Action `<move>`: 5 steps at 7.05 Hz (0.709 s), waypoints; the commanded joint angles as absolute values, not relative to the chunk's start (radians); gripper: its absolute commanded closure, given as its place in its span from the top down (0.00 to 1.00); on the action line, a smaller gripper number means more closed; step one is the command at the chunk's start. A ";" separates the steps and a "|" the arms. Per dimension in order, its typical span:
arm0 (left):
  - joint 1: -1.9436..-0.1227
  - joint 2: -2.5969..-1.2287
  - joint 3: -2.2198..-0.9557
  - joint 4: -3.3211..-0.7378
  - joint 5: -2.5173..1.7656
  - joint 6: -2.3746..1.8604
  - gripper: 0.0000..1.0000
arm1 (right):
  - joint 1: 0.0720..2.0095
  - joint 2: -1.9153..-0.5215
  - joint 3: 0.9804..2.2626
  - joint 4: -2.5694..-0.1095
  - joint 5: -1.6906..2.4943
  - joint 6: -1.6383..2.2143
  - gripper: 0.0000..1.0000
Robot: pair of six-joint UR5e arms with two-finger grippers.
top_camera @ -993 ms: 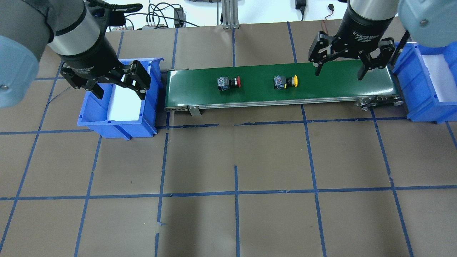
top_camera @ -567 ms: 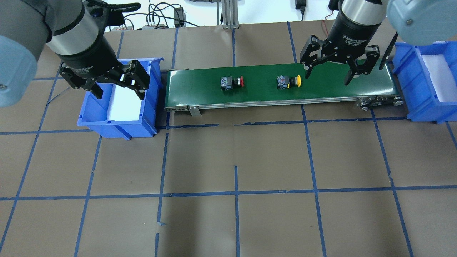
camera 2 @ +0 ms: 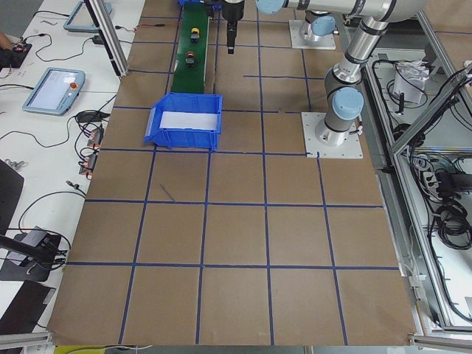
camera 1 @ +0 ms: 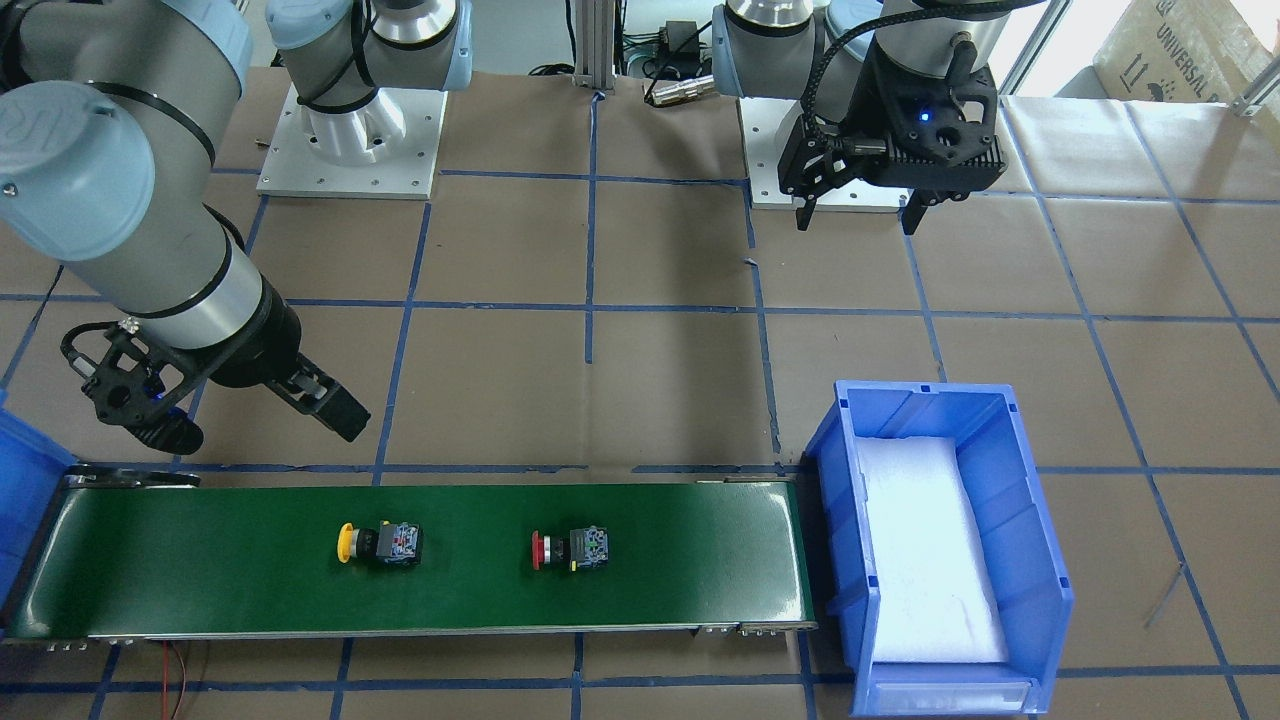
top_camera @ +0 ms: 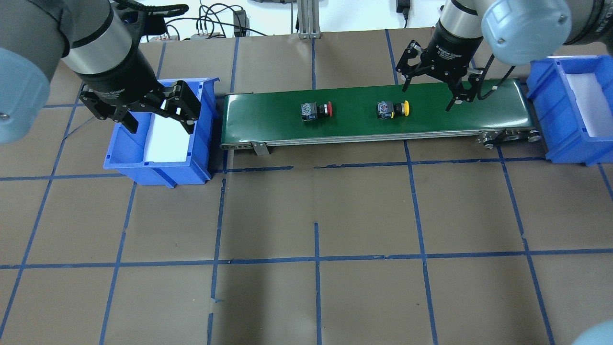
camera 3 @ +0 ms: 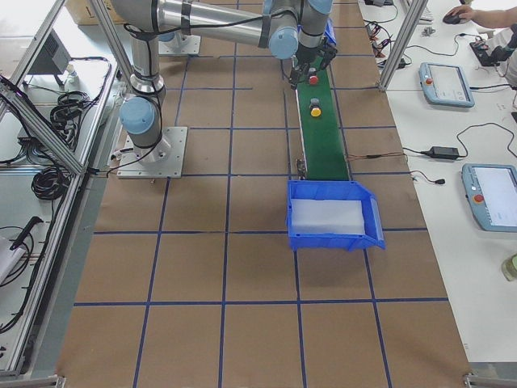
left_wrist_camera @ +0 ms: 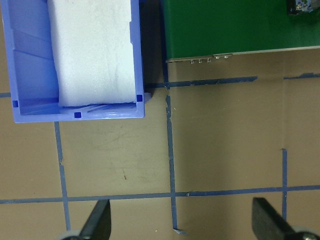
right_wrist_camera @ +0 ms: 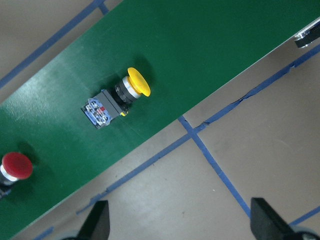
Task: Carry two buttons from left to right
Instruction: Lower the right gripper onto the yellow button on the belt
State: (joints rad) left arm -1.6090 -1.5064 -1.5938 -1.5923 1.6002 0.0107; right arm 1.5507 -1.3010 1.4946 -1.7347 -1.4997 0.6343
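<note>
Two buttons lie on their sides on the green conveyor belt (top_camera: 268, 120), caps pointing to the robot's right. The yellow button (top_camera: 392, 109) (camera 1: 380, 544) (right_wrist_camera: 117, 96) is nearer the right end. The red button (top_camera: 316, 110) (camera 1: 572, 549) (right_wrist_camera: 15, 167) sits left of mid-belt. My right gripper (top_camera: 427, 98) (camera 1: 260, 430) hangs open above the belt's near edge, just right of the yellow button, holding nothing. My left gripper (top_camera: 163, 127) (camera 1: 856, 222) is open and empty over the table in front of the left blue bin (top_camera: 158, 167).
The left blue bin (camera 1: 1040, 560) has a white foam pad inside and stands against the belt's left end. A second blue bin (top_camera: 550, 120) stands at the belt's right end. Brown paper with blue tape lines covers the table (top_camera: 316, 215). Cables lie beyond the far edge.
My right gripper has swung left along the belt, toward the yellow button. Both buttons have drifted a little to the right on the belt. The left arm has stayed still.
</note>
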 commanded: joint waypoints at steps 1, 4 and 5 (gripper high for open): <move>-1.609 -1.506 -1.594 -1.592 1.600 0.011 1.00 | 1.557 -1.249 1.499 -1.828 -1.555 0.873 0.99; -1.609 -1.506 -1.594 -1.594 1.600 0.011 1.00 | 1.581 -1.155 1.502 -1.966 -1.609 1.035 0.99; -1.609 -1.506 -1.594 -1.592 1.600 0.011 1.00 | 1.582 -1.129 1.500 -1.979 -1.606 1.066 0.99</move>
State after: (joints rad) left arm -1.6091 -1.5065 -1.5938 -1.5930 1.6000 0.0107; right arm 1.5763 -1.1625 1.5008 -1.9418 -1.6051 1.0261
